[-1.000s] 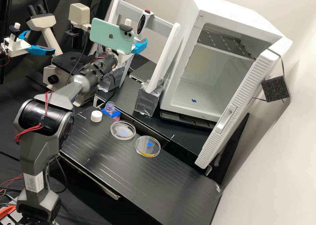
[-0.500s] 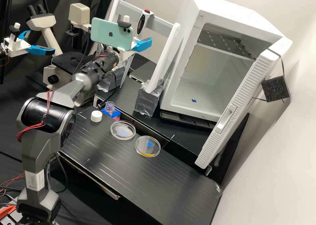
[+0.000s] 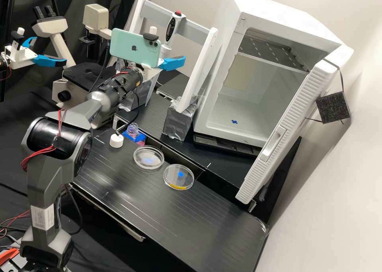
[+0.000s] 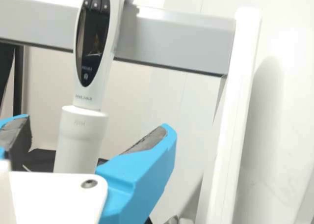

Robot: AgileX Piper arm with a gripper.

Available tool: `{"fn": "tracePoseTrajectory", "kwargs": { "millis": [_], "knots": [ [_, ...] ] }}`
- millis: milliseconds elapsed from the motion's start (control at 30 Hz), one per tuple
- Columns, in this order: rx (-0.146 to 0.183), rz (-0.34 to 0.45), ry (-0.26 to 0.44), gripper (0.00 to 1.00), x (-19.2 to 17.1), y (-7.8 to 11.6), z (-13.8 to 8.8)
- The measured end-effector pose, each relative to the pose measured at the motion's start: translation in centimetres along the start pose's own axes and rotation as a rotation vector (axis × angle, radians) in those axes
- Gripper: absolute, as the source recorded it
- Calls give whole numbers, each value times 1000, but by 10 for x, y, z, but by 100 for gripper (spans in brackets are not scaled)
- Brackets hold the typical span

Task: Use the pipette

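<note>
White pipette point(image 4: 87, 97), dark oval panel point(image 4: 92, 37)

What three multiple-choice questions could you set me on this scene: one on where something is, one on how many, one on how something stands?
1. Where is the pipette?
A. Inside the white box
B. On the floor
C. On the rack

2. How many clear round dishes lie on the bench?
A. Two
B. Three
C. Five

3. How does the gripper stand?
A. Shut, its tips meeting
B. Open

Right letters:
1: C, as both views show the pipette upright, a little tilted, at the rack's crossbar.
2: A, as the high view shows one dish with a pale blue mark and one with a deeper blue mark.
3: B, as the wrist view shows the blue fingers wide apart, with the pipette seen between them.
</note>
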Motion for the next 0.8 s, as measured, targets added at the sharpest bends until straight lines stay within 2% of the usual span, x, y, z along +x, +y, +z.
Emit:
{"fn": "tracePoseTrajectory", "kwargs": {
  "millis": [33, 433, 800],
  "knots": [
    [2, -1, 0, 0, 0, 0, 0],
    [60, 14, 15, 0, -4, 7, -2],
    [62, 19, 17, 0, -5, 9, -3]
  ]
}}
